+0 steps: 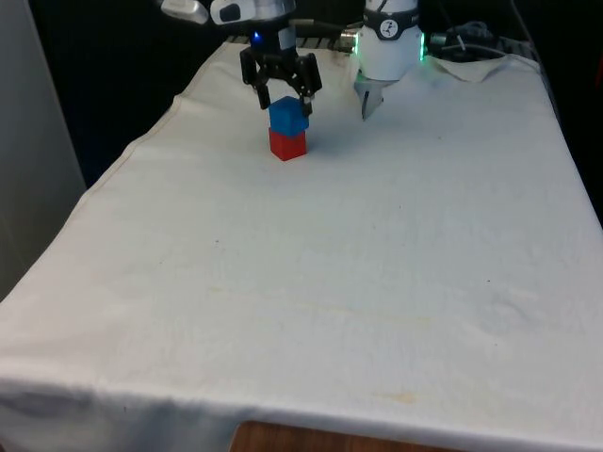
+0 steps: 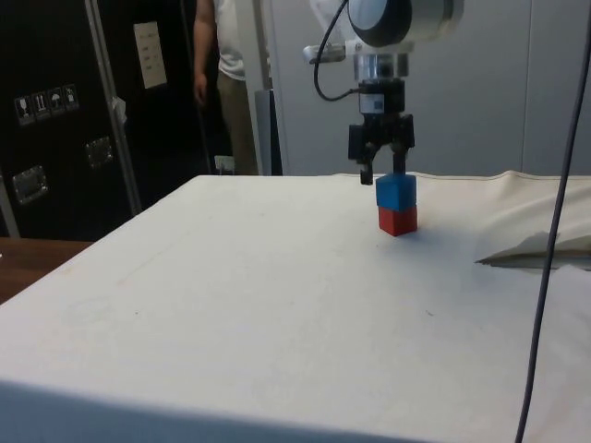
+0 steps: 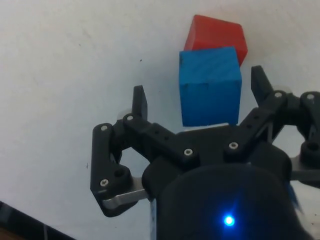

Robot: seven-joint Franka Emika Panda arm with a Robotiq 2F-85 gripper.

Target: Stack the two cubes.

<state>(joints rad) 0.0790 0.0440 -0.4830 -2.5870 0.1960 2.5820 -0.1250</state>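
A blue cube [image 1: 288,115] sits on top of a red cube [image 1: 287,144] near the far end of the table, towards the front view's left. The side view shows the blue cube [image 2: 395,192] resting squarely on the red cube [image 2: 397,220]. My gripper [image 1: 285,102] hangs just above the stack, open, with one finger on either side of the blue cube's top. In the side view the gripper [image 2: 382,173] has its tips level with the blue cube's upper edge. Seen from the wrist, the gripper [image 3: 200,95] straddles the blue cube [image 3: 210,82], with the red cube [image 3: 216,32] beneath it; neither finger presses on the cube.
The robot base [image 1: 391,47] stands close to the stack on the front view's right. A fold of white cloth [image 2: 545,245] lies bunched beside the cubes. A black cable [image 2: 552,231] hangs down at the side view's right. A person [image 2: 226,55] stands behind the table.
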